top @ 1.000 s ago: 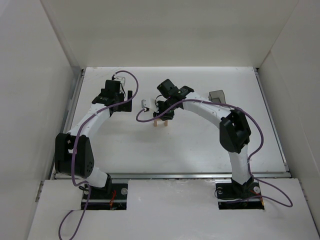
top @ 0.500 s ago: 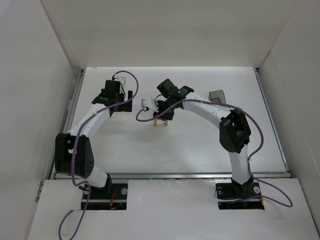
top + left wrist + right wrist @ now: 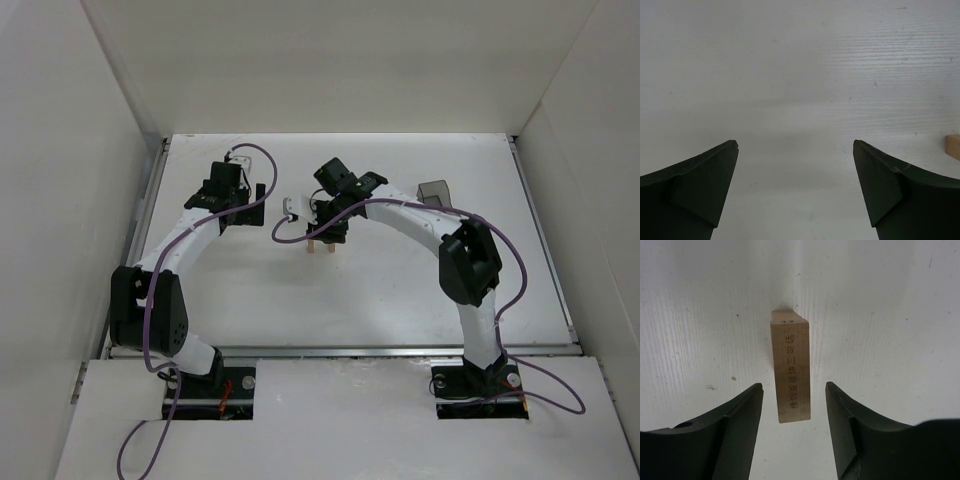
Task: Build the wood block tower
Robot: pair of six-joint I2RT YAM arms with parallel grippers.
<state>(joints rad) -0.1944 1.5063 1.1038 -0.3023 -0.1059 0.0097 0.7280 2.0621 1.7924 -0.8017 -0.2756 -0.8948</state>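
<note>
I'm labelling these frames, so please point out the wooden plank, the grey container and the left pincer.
wooden plank (image 3: 790, 372): right wrist view, middle of its printed face.
grey container (image 3: 434, 189): top view, middle of its body.
left pincer (image 3: 795, 145): left wrist view, the open gap midway between its fingertips.

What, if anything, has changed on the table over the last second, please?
Nothing on the table visibly changed. The right gripper has just opened wider astride the plank of the wood block tower, with a gap on each side, and the left gripper stays open over the table.
</note>
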